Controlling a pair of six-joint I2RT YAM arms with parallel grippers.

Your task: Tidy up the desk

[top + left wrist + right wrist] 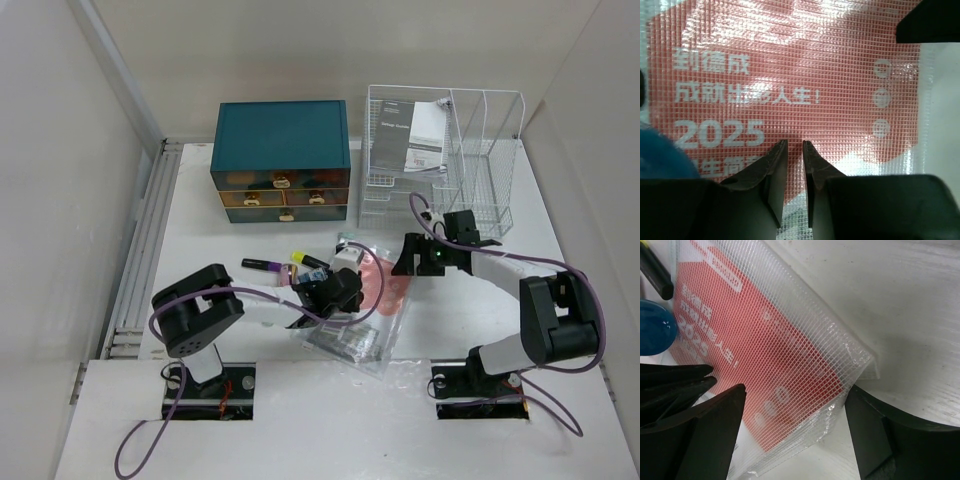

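Step in hand: judged to be the pick-up of the mesh pouch, the one such pouch, clear with a red printed insert, lying mid-way across the desk between the two arms. The left gripper is closed to a thin slit over the pouch's red printed part and appears to pinch it. The right gripper stands wide apart, holding nothing, its fingers straddling the pouch's raised corner. Next move, in my judgement: the right fingers must close squarely on that corner without creasing the film, then carry it toward storage. Count: one teal drawer box at the far edge, one white wire rack beside it holding papers, and at least three pens near the pouch.
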